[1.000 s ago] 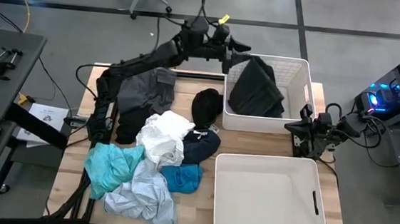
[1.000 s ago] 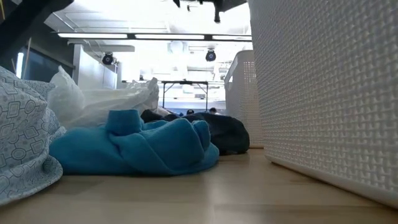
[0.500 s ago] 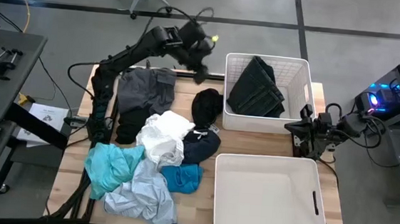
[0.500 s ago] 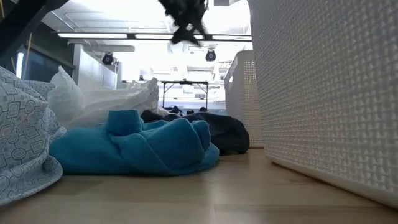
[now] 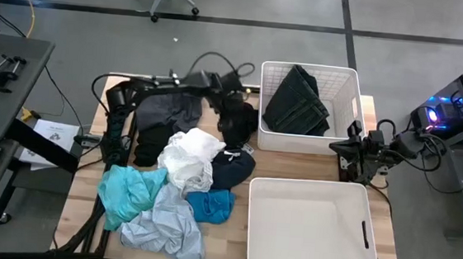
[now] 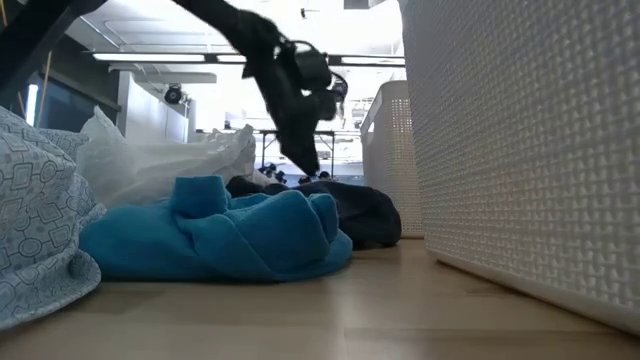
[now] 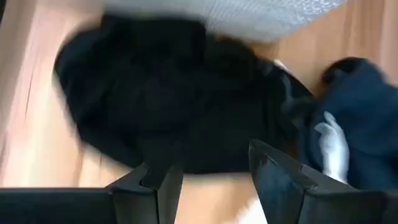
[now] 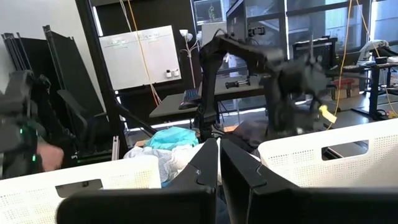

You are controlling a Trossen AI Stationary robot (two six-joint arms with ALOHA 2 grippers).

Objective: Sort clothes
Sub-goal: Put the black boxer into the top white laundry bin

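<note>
Moved: the left gripper (image 5: 232, 106) has swung away from the rim of the far bin (image 5: 348, 75) and come down over the black garment (image 5: 238, 122) just beside that bin; the clothes on the table lie as they did a second ago.
Left gripper: fingers (image 7: 280, 180) spread apart with nothing between them, poised over the black garment (image 7: 168, 99); the low view shows the arm reaching down behind the pile.
Right gripper: (image 8: 218, 163) parked at the table's right edge between the two bins, jaws pressed together, empty.
Hard to make out: the left wrist view is smeared by motion, so whether the fingertips touch the cloth cannot be told. In the low view the near bin (image 6: 520, 150) walls off everything to its right.
Clothes on table: grey garment (image 5: 170, 102) at the far left; white garment (image 5: 189, 158) crumpled in the middle; navy garment (image 5: 232, 169) beside it; teal garment (image 5: 211, 205) in soft fleecy folds; pale aqua garment (image 5: 127, 192); pale blue patterned garment (image 5: 164, 228) nearest the front edge.
In far bin: a dark folded garment (image 5: 297, 102), ridged like pleats.
Bins: white plastic, lattice walls; near bin (image 5: 310, 231) holds nothing.
Table: light wood (image 5: 222, 245).
</note>
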